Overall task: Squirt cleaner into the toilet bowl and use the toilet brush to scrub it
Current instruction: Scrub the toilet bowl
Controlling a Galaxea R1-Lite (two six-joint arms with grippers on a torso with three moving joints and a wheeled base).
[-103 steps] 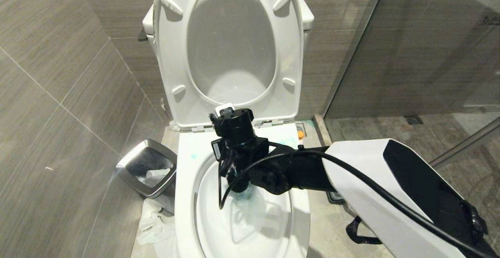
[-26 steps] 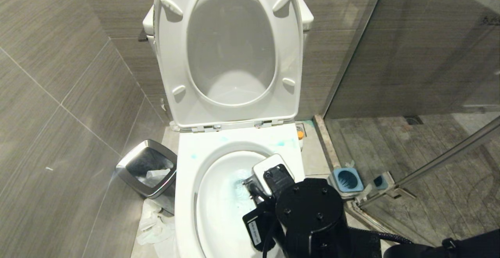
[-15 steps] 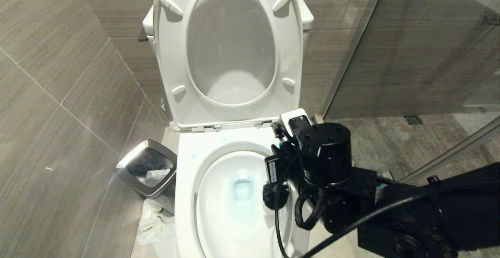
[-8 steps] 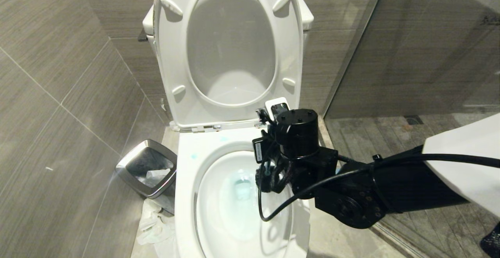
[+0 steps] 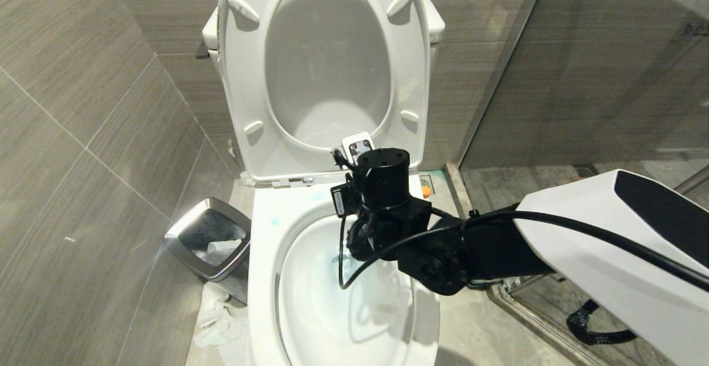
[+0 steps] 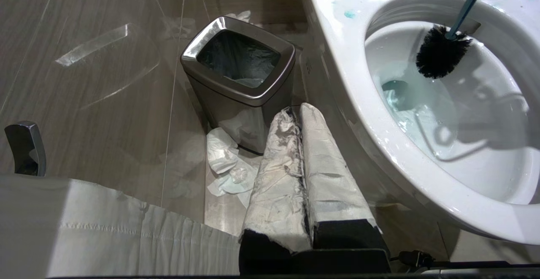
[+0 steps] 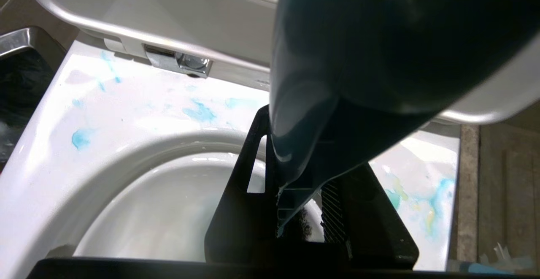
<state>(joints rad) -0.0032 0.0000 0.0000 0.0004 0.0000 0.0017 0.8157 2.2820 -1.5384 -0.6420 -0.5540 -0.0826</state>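
Since a second ago, the right tool (image 5: 370, 232) has swung from the frame's right to centre, clamping the toilet brush (image 6: 441, 51) over the toilet bowl (image 5: 266, 277). Scrubbing underway; next, press bristles against the tinted wall.

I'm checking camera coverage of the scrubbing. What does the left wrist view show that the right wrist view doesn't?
Only the left wrist view: the toilet brush's black bristle head down inside the toilet bowl, the tinted water at the bottom, crumpled paper on the floor, and the shut left claw.

Only the right wrist view: the right claw shut on the brush's teal handle, and the seat hinge.

Both: the rim smeared with turquoise cleaner and the waste bin.
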